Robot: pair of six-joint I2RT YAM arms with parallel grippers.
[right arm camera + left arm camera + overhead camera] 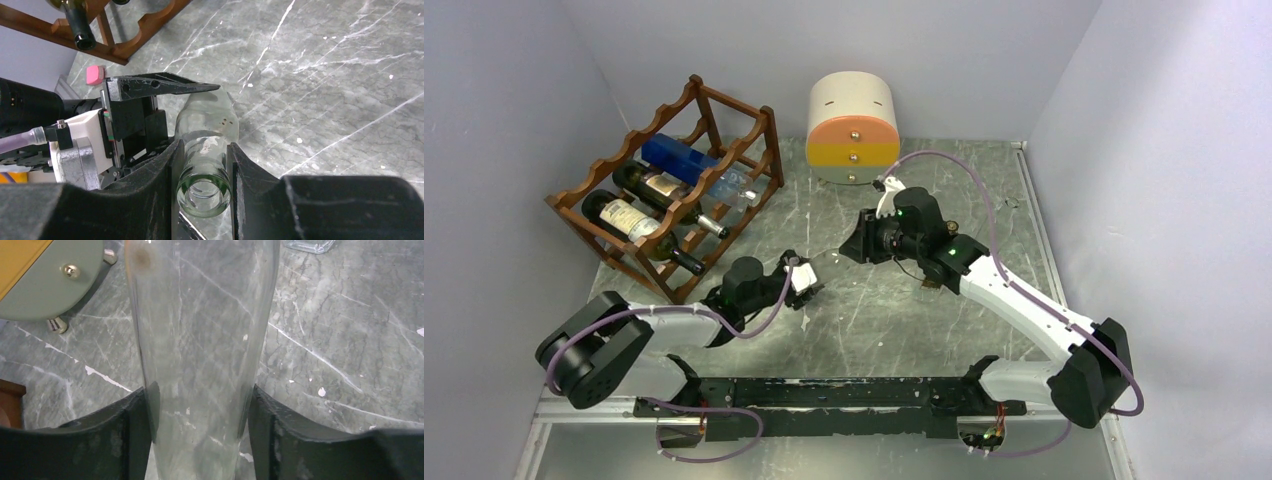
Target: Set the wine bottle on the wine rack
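Right pincer [205,149] grips the clear wine bottle [210,115] by its neck. Left pincer [200,392] is closed against its body, over the desk [894,320], right of the wine rack [694,90].

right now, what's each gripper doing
left gripper: jaws closed on the clear wine bottle, around its body
right gripper: jaws closed on the same bottle's neck

Black-and-white arms [1024,300], looping purple cables [934,153], green lights [951,253]
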